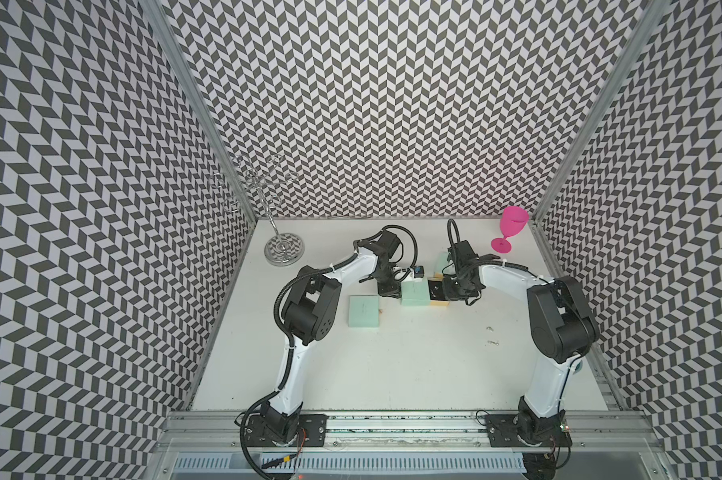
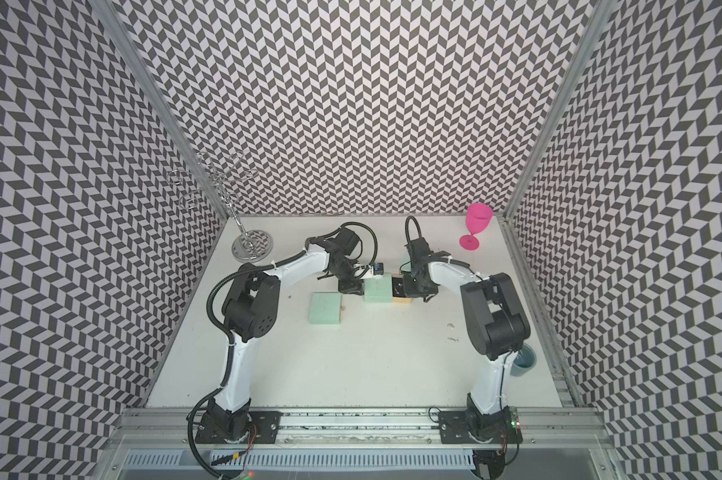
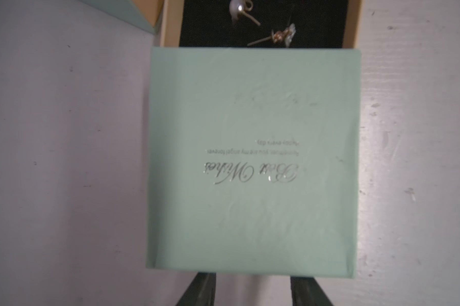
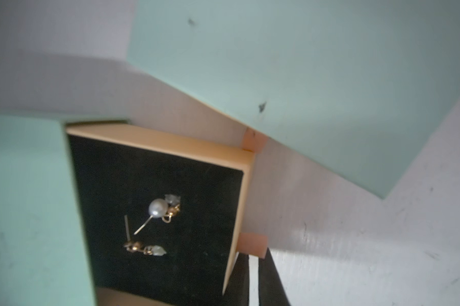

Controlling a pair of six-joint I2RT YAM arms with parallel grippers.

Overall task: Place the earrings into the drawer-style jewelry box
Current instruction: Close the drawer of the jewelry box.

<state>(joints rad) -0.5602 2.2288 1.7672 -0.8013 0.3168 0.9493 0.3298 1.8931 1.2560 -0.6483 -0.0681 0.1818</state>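
Note:
The drawer-style jewelry box [image 1: 414, 293] is a mint sleeve with its tan, black-lined drawer [image 4: 239, 156] pulled partway out. Two earrings lie in the drawer, a pearl one [image 4: 158, 208] and a gold one with a clear stone [image 4: 146, 249]; both also show in the left wrist view, the pearl earring [image 3: 239, 10] by the frame edge. More earrings [image 1: 489, 329] lie loose on the table to the right. My left gripper [image 3: 252, 278] stands open at the sleeve's closed end, tips hidden under its edge. My right gripper [image 4: 254, 258] is nearly shut at the drawer's pink pull tab [image 4: 251, 245].
A second mint box [image 1: 363, 311] lies left of the jewelry box, with a tiny gold piece [image 1: 379, 309] beside it. A third mint box [image 4: 303, 79] sits just behind the drawer. Chrome wire stand [image 1: 283, 249] back left, pink goblet [image 1: 511, 232] back right, blue cup [image 2: 523, 359] by the right arm.

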